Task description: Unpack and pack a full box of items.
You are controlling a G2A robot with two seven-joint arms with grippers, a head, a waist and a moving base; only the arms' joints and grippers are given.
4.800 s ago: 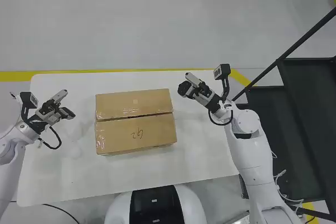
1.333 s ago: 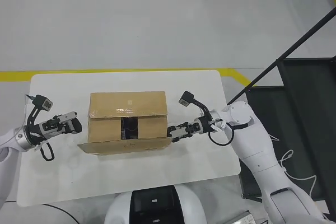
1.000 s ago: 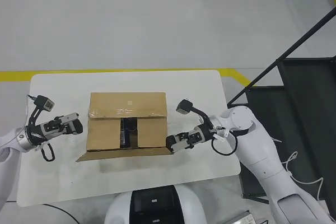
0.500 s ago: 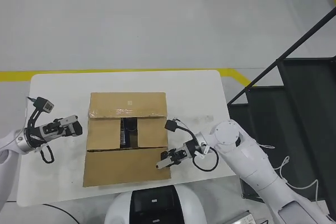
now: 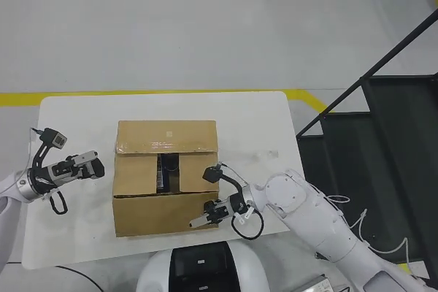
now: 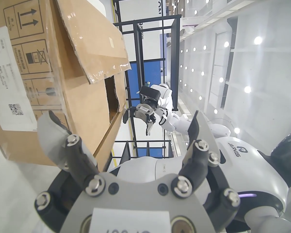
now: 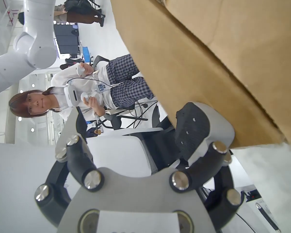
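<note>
- The front flap (image 5: 160, 214) of the brown box (image 5: 135, 175) hangs down the front of the box. I think it could spring back up, because stiff cardboard likes to bend back and nothing grips it.
- The box could slide on the white tabletop (image 5: 263, 124) if a gripper pushes it hard, because nothing holds the box.
- A finger could snag the flap edge and tear it.
- The box sits in the middle of the tabletop. Its back flap (image 5: 166, 136) is tilted up a little off the top.
- The right gripper (image 5: 202, 220) is at the front of the box, by the right end of the front flap. Its fingers (image 7: 194, 127) are spread apart and hold nothing. One finger is right beside the flap; I cannot tell if it touches.
- The left gripper (image 5: 93, 165) is just beside the left side of the box, not touching it. Its fingers are apart and empty.
- Dark things (image 5: 168, 171) show in the gap in the top of the box.
</note>
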